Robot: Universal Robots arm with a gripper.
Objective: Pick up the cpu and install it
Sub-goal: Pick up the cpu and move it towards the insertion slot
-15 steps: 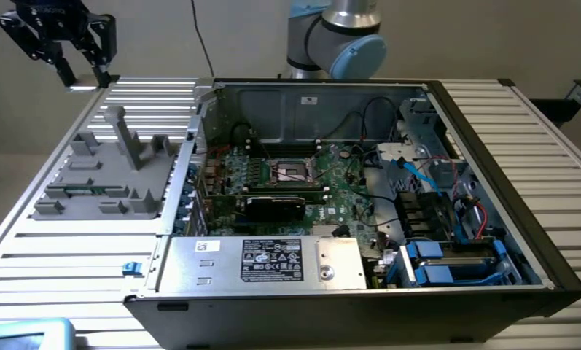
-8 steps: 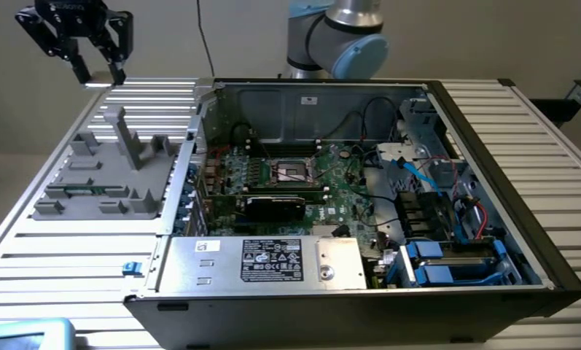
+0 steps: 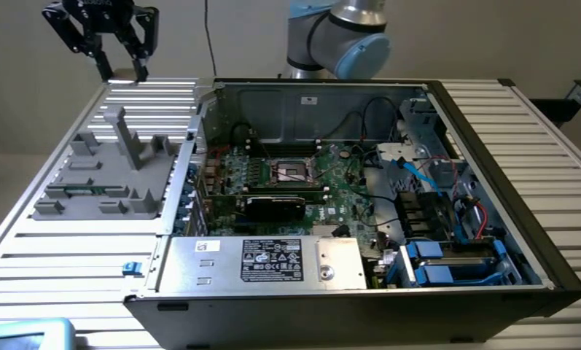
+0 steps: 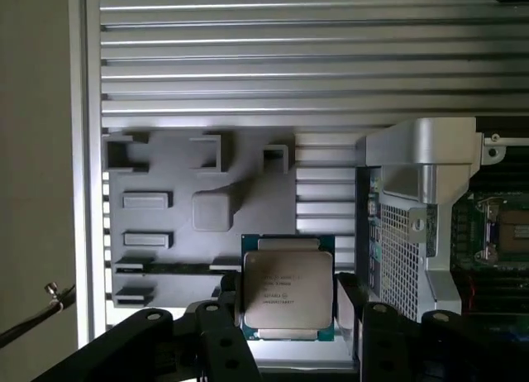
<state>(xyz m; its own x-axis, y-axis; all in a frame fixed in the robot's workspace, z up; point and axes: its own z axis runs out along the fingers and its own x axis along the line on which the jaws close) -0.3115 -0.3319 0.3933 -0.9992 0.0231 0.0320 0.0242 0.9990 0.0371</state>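
I see the claw (image 3: 122, 73) raised high over the far corner of the desk (image 3: 66, 255), at the exterior view's left, well apart from the case (image 3: 368, 299).

In the wrist view the cpu (image 4: 288, 287) sits between the two dark fingers (image 4: 349, 293). Each finger presses one opposite edge, and the metal top with its printed marking faces the camera. I record the claw as partly closed and gripping the cpu. The chip lies flat and square to the fingers, with its green rim showing on the free edges.

Behind the cpu in that view lies the grey tray (image 4: 198, 208) with its raised slots and posts. The cpu is clear of it, not touching. In the exterior view the tray rests on the desk just beside the case, on the case's left side.

The case lies open, with the board exposed. The socket (image 3: 292, 172) sits near the middle of the board, with the black card (image 3: 275, 206) just in front of it. The arm (image 3: 339, 36) stands behind the case.
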